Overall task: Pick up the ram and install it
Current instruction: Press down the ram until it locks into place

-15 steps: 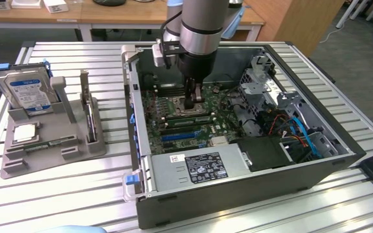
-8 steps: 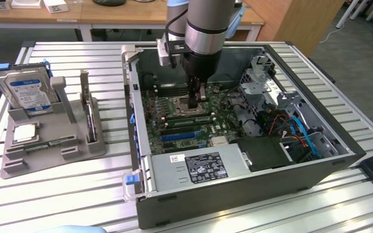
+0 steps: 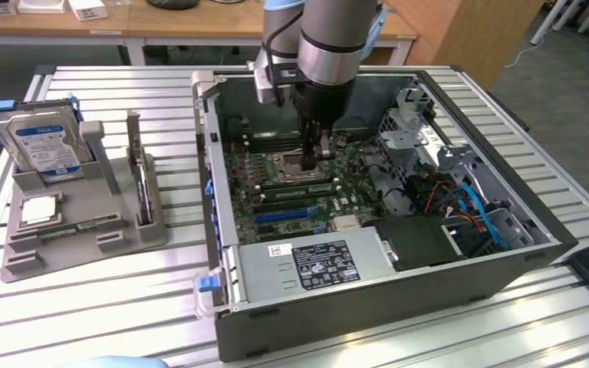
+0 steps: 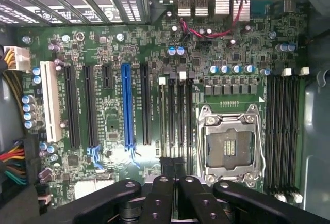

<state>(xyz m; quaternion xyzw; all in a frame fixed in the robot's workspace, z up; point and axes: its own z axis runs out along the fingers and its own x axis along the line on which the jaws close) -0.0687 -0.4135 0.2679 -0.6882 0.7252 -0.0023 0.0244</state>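
One pincer [image 3: 316,156] hung clenched inside the open computer case [image 3: 499,280], just above the motherboard [image 4: 154,53], nothing visibly gripped; the ram [image 3: 73,228] lay in the grey holder [image 3: 28,264].

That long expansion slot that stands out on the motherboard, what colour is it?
Bright blue slot, clearest in the wrist view.

The exterior view looks down steeply over the bench [image 3: 100,307]; the wrist view hangs close above the motherboard [image 4: 237,79], which both share.

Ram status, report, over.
Gripper shut, low over memory slots beside CPU socket. Ram in grip: no. No obstruction seen at slots.
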